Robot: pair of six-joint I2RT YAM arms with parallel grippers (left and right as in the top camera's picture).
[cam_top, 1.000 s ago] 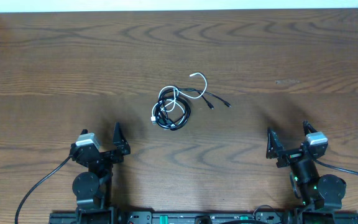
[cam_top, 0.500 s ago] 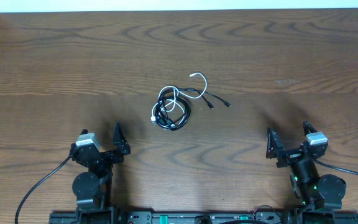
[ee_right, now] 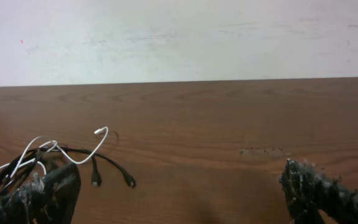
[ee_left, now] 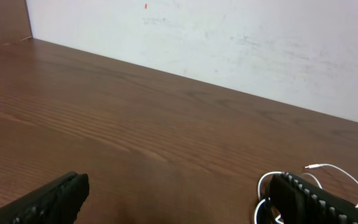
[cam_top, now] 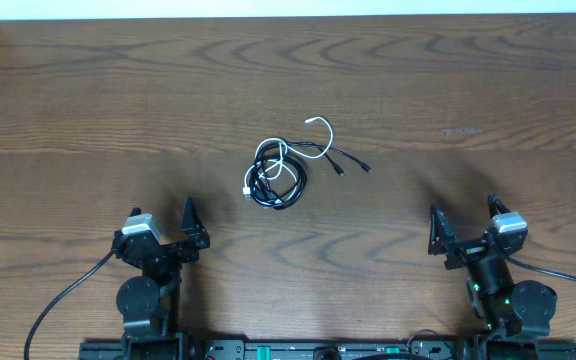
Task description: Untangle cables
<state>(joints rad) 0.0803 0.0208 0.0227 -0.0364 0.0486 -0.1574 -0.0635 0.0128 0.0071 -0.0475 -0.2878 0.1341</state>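
Black left gripper (cam_top: pixel 160 218) and right gripper (cam_top: pixel 462 215) sit at the near edge of the table (cam_top: pixel 118 100), jaws on both spread wide, holding nothing. Nothing has shifted over the last second, so untangling has not begun. Cables (cam_top: pixel 280 170) lie mid-table, well apart from both grippers: black cords coiled with the white one looped through, plug ends trailing right. Crossings inside the coil are too small to read. Each wrist view hides part of the bundle behind its own gripper.
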